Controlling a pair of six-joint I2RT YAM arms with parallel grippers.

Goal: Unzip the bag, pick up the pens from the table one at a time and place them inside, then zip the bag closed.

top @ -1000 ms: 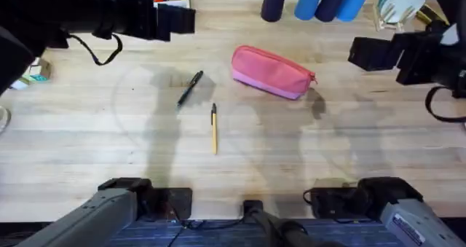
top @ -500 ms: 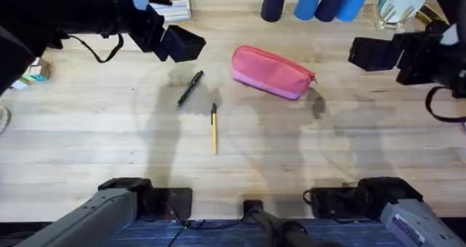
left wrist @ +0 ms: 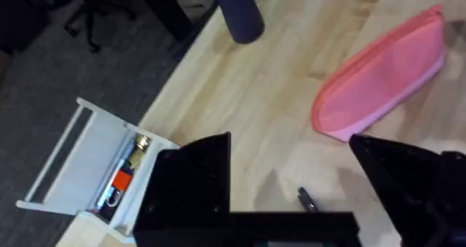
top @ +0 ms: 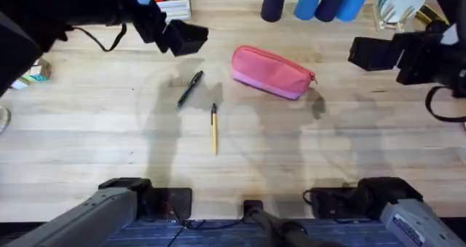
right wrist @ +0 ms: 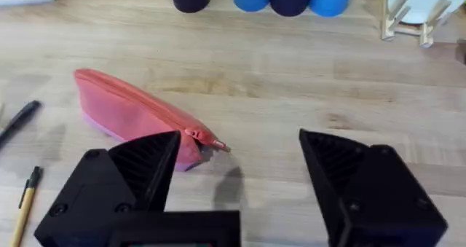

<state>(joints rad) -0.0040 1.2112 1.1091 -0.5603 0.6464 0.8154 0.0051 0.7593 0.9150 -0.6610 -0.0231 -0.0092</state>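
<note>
Nearest the arm bases, on the bare plank table (top: 87, 141): yellow-tan pen (top: 214, 128), lying roughly lengthwise away from the bases, dark tip at its far end. Just beyond and slightly left, black pen (top: 190, 88), angled, close to the yellow-tan one but apart from it. Farther on and to the right, pink bag (top: 271, 72), lying flat and slanted, zipper shut, pull tab at its right end. Left tool (top: 191, 38) raised above the table left of the bag and beyond the black pen, fingers spread wide, holding nothing. Right tool (top: 364, 54) up at the right side, well apart from the bag, fingers likewise parted and empty. At the far edge, dark and blue cylinders (top: 314, 1).
</note>
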